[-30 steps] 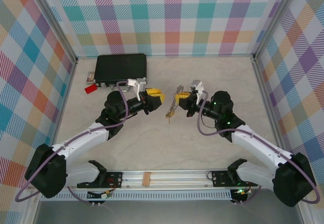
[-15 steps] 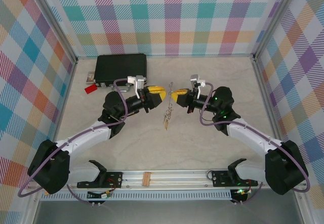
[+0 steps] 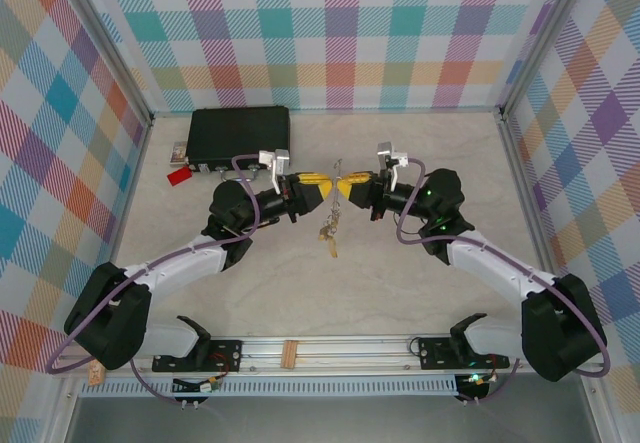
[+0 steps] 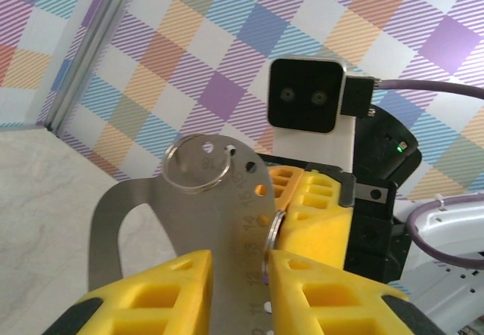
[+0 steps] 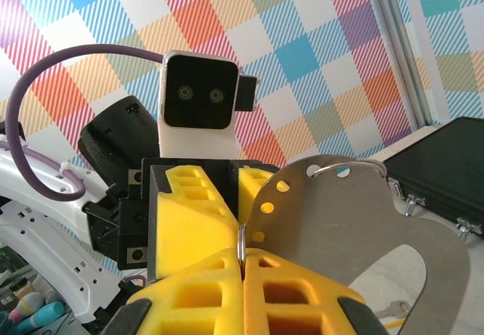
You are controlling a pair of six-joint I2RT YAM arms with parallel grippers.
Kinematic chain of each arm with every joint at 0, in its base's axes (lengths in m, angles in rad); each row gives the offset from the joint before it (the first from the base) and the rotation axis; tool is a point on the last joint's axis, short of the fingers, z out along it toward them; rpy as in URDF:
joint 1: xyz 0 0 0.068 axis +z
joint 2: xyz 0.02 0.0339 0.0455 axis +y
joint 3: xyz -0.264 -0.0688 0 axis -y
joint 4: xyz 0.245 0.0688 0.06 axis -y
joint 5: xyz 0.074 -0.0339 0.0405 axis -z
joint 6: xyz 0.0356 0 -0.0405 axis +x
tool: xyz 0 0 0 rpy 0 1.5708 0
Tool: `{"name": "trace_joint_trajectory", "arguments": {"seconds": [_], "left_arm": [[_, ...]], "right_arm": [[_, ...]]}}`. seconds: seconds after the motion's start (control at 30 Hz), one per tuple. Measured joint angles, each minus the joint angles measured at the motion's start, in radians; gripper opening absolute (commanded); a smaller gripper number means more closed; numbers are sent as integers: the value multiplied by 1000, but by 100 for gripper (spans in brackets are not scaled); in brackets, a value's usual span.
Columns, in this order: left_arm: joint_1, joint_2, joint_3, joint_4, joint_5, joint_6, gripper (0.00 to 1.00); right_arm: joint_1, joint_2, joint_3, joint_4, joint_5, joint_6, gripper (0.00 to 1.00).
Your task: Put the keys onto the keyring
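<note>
My two grippers meet tip to tip over the middle of the table. The right gripper is shut on the keyring, which stands edge-on between its yellow pads. A flat silver gauge plate with small holes hangs from that ring, with a second thin ring threaded through its top. The left gripper faces it, jaws a little apart. The plate shows in their gap and the keyring sits against one fingertip. The keys dangle in a small bunch just below the meeting point.
A black case lies at the back left, with a small red tag by its near left corner. Checked walls close in three sides. A metal rail runs along the near edge between the arm bases.
Both grippers have swung inward and towards the back until their tips meet. The left jaws have narrowed. The ring, plate and keys have travelled with the right gripper.
</note>
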Motion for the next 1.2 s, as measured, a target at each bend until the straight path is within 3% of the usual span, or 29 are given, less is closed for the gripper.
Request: {"name": "trace_joint_trajectory", "arguments": {"seconds": [0.6,0.73,0.8,0.87,0.93,0.97,1.0,1.2], "left_arm": [[-8,26,21,21,36,-7,15],[-9,27,23,19,42,-14,2],[-9,27,24,18,42,-6,0],[-9,25,24,15,43,0,0],[-9,14,26,-10,43,15,0],[-10,4,26,-36,40,29,0],[-10,-10,26,-68,35,48,0],[-11,-122,56,-305,-3,192,0]], "right_arm": [[-1,26,10,7,-22,20,0],[-2,26,11,8,-26,23,0],[-6,26,12,8,-31,23,0],[-6,26,13,7,-34,23,8],[-8,26,13,-1,-36,23,27],[-11,25,13,-9,-35,20,42],[-15,20,13,-24,-28,15,47],[-34,-88,13,-191,59,-66,45]]}}
